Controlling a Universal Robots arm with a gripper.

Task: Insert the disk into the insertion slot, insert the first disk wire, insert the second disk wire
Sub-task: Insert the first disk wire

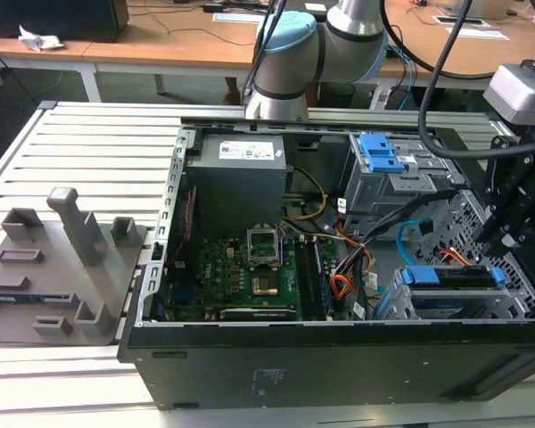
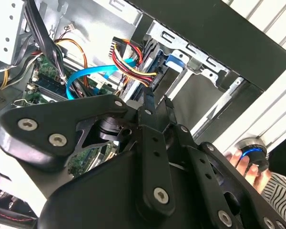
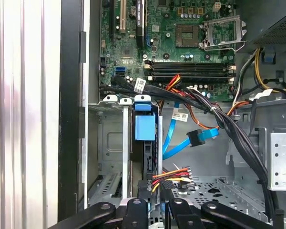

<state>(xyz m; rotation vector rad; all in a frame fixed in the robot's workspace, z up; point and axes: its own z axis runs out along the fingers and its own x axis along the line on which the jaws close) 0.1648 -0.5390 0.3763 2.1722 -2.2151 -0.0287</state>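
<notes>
Cables (image 3: 229,128) crowd the disk (image 3: 144,128), just by the pincer (image 3: 154,192).

Slatted aluminium table (image 1: 89,143), open black computer case (image 1: 339,366) lying on it, grey fixture plate (image 1: 62,276) alongside – towards the exterior view's left.

Inside the open black metal computer case (image 1: 339,361), the flat silver disk in its blue plastic carrier (image 1: 452,277) sits in the low perforated silver insertion slot (image 1: 397,303), at the case's near corner on the exterior view's right. The thin orange-and-dark first disk wire (image 3: 174,174) reaches the disk's end. The glossy light-blue second disk wire (image 3: 197,138) loops just beside the disk, deeper in the case. The green motherboard (image 1: 241,267) lies mid-case. The grey slotted fixture block (image 1: 62,259) stands outside the case, on the exterior view's left.
</notes>
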